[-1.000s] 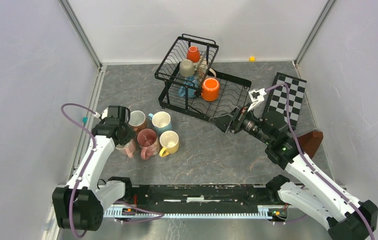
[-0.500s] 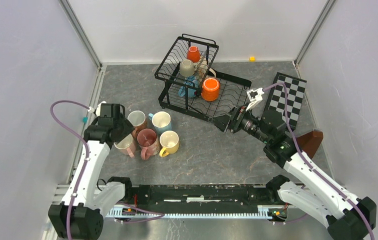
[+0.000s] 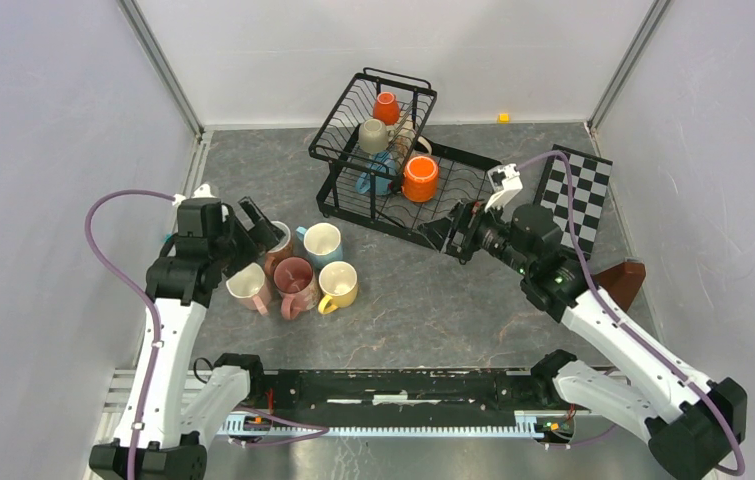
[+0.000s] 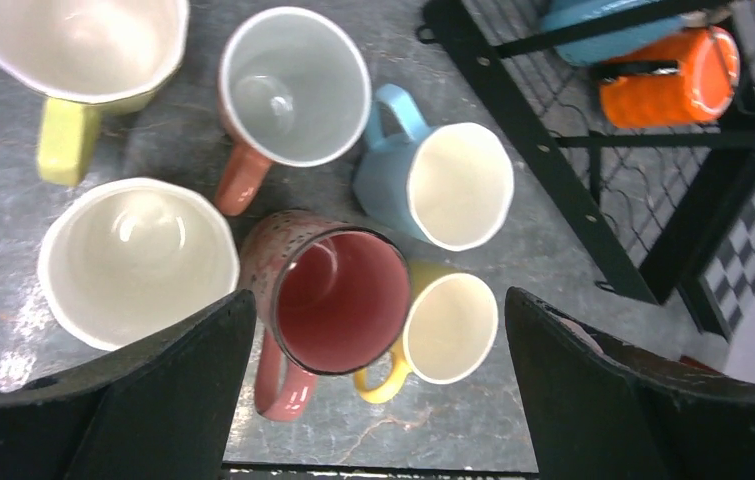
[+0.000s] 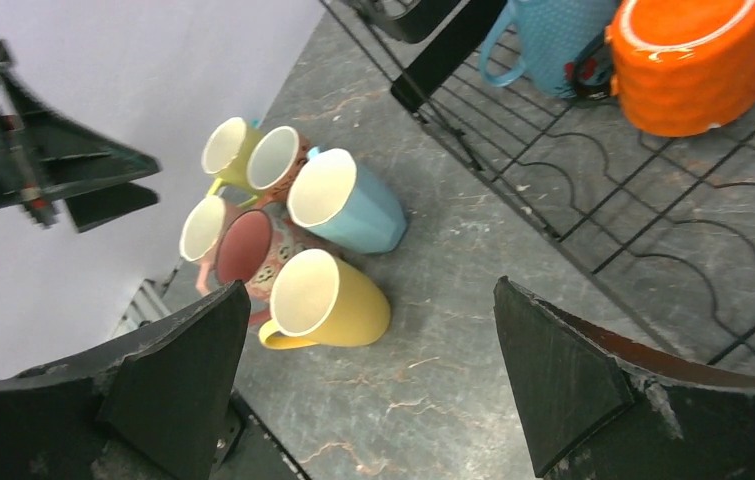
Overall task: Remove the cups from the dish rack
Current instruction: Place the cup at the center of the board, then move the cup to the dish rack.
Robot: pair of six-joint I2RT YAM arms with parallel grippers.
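Jaws gape empty on both grippers: left gripper (image 3: 260,224) above mixed-colour ceramic cups (image 4: 338,300) left of the black wire dish rack (image 3: 396,76), right gripper (image 3: 446,237) at its front edge.

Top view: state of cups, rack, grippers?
Six table cups: upright, clustered.
Large orange cup: upside down, lower tray.
Small orange cup: upside down, upper basket.
Beige cup: upper basket, orientation unclear.
Blue rack cup: upside down, lower tier.
Dish rack: five cups visible inside.
Left gripper: open, empty, over table cups.
Right gripper: open, empty, beside rack.
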